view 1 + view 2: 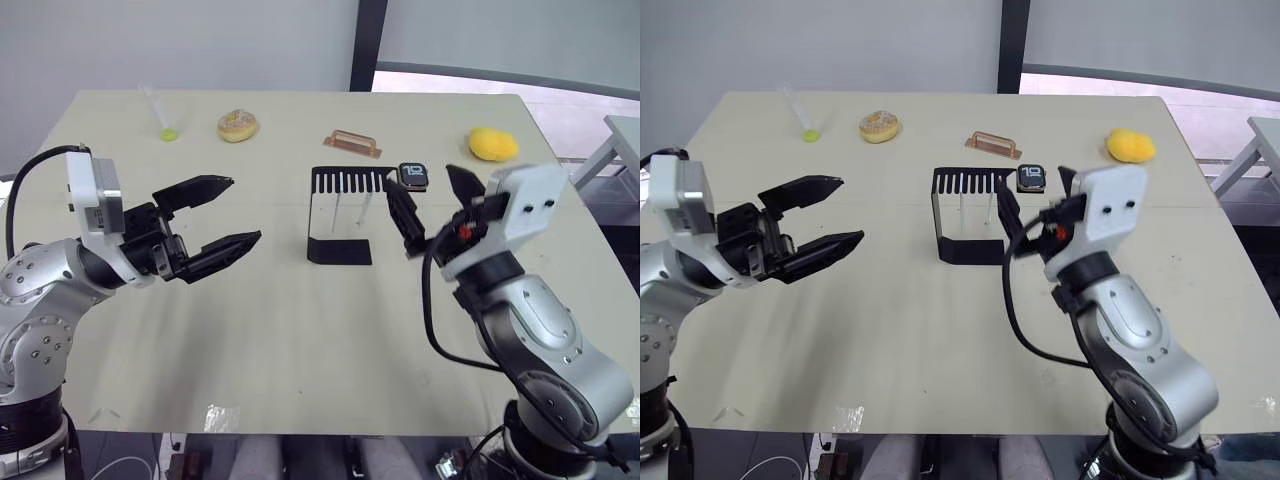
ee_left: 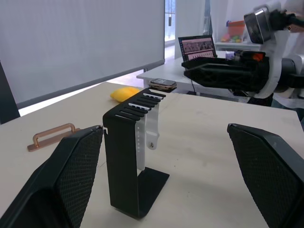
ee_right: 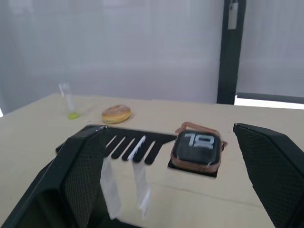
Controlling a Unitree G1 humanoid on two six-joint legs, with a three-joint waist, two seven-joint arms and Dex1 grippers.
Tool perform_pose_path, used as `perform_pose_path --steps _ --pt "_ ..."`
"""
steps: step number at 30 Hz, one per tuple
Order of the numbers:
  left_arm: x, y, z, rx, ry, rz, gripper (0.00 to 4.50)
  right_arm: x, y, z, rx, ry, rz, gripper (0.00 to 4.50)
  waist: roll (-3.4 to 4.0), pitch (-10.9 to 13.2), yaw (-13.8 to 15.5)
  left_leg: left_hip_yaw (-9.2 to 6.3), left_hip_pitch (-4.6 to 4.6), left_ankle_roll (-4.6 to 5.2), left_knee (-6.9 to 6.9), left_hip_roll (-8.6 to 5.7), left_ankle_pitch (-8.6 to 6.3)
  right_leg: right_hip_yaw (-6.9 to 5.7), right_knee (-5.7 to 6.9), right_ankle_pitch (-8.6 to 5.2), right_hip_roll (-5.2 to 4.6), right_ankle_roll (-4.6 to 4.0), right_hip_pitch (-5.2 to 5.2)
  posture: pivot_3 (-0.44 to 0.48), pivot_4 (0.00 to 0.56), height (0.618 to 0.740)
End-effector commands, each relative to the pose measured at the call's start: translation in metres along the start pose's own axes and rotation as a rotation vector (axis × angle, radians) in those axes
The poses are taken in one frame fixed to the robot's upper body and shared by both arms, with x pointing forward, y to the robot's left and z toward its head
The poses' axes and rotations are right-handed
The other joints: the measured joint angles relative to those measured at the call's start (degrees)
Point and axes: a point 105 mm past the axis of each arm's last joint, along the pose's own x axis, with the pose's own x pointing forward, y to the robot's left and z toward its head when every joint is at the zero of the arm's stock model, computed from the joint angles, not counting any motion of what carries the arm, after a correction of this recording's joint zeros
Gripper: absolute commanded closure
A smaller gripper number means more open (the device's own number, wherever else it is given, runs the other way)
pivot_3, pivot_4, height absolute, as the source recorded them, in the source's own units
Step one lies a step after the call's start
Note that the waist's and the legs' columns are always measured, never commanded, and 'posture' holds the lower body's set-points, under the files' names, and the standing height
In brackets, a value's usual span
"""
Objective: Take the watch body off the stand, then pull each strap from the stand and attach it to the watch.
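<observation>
Two rubbery white straps (image 2: 148, 124) hang from slotted stand (image 2: 124, 161)

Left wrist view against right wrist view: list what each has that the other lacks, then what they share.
Left wrist view alone: the right gripper, open, beyond the stand, a yellow object, and a laptop on a far table.
Right wrist view alone: the donut, the clear tube with green tip, and the white digits on the watch body.
Both: the stand, the straps hanging from its slots, the watch body on top, and the copper handle.
</observation>
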Motion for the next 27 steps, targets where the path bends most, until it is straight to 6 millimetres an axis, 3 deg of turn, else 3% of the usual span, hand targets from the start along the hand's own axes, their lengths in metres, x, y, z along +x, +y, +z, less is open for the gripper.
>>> perform_pose_path --steps 1,11,27 --pt "0.004 0.001 0.002 0.012 -0.019 -0.015 0.0 0.006 -0.004 0.003 -0.017 0.026 -0.055 0.04 0.0 0.0 0.0 0.0 -0.01 -0.03 0.0 0.0 0.02 0.0 0.01 0.0 0.0 0.0 0.0 0.0 0.15 0.74" --pt "0.017 -0.002 0.003 0.029 -0.058 -0.094 0.0 0.022 -0.019 -0.007 0.004 0.114 -0.145 0.04 0.0 0.0 -0.3 0.01 -0.06 0.16 0.01 -0.01 -0.02 0.01 -0.02 0.0 -0.02 0.0 -0.01 0.0 0.15 0.74" --pt "0.017 -0.004 0.0 0.022 -0.062 -0.072 0.0 0.039 -0.017 -0.007 0.028 0.135 -0.105 0.04 0.01 0.0 -1.2 0.01 -0.08 0.19 -0.03 -0.01 -0.02 0.02 -0.02 0.0 -0.02 0.0 -0.03 0.0 0.15 0.74"
